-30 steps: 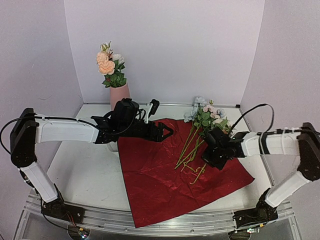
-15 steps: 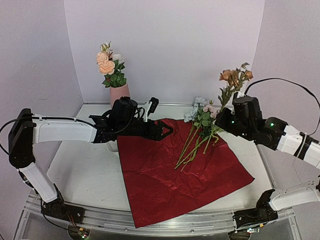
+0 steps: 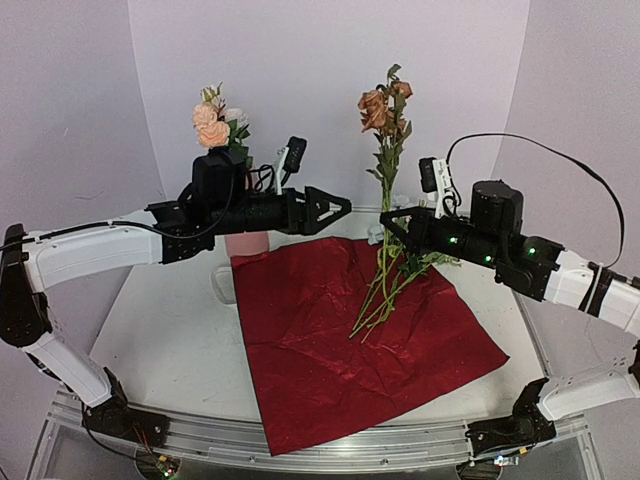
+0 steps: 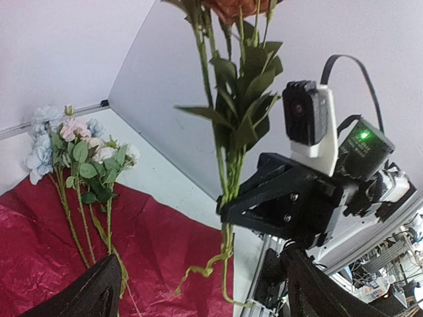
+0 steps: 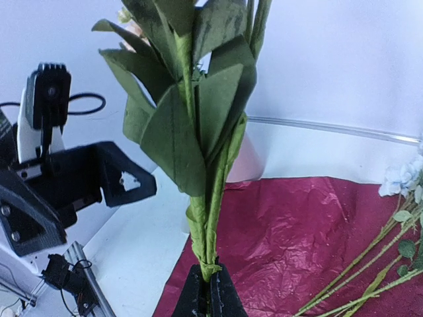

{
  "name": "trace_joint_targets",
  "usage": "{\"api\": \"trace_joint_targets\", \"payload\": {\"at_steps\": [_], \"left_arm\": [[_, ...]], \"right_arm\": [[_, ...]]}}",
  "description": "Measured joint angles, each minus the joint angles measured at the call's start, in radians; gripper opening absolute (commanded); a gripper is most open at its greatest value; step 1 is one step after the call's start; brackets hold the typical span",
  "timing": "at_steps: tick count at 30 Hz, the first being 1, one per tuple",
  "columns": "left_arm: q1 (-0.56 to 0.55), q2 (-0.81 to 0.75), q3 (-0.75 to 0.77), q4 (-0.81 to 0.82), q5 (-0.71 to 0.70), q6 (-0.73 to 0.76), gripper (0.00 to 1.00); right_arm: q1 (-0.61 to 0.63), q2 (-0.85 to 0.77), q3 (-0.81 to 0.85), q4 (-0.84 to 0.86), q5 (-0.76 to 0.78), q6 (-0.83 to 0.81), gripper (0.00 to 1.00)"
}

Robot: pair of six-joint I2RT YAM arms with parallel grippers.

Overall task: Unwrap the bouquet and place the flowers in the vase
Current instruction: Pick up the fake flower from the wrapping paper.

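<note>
The wrapping paper (image 3: 350, 350) at centre frame looked thin and crinkled, dark red with a faint sheen on its creases. The vase (image 3: 245, 244) behind it was matt and smooth. The leaves (image 5: 178, 139) on the flower stem (image 5: 210, 218) looked like stiff matt cloth. The arms' white shells (image 3: 100, 255) were smooth plastic, slightly glossy.

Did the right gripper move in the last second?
Yes. The right gripper rose off the crinkled dark red wrapping paper, lifting a green stem of orange blooms upright.

Holds both arms raised and reaching inward, with left gripper (image 3: 344, 207) spread wide and right gripper (image 3: 387, 219) pinched shut on flowers (image 3: 378, 104).
</note>
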Motion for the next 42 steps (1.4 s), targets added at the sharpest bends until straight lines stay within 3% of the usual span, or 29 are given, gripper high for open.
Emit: {"api": "trace_joint_targets", "payload": {"at_steps": [8, 23, 26, 36, 42], "left_arm": [[0.0, -0.006, 0.048, 0.009, 0.032, -0.022, 0.89], [0.0, 0.068, 0.148, 0.064, 0.094, -0.039, 0.85], [0.0, 0.084, 0.157, 0.069, 0.102, -0.039, 0.78], [0.0, 0.103, 0.178, 0.091, 0.12, -0.041, 0.44], [0.0, 0.103, 0.178, 0.098, 0.119, -0.041, 0.41]], "right_arm": [[0.0, 0.011, -0.002, 0.081, -0.142, -0.033, 0.0], [0.003, 0.05, -0.002, 0.139, -0.243, -0.035, 0.0], [0.006, 0.058, -0.002, 0.147, -0.257, -0.035, 0.0], [0.011, 0.086, -0.001, 0.157, -0.283, -0.035, 0.0], [0.011, 0.092, -0.001, 0.164, -0.295, -0.035, 0.0]]}}
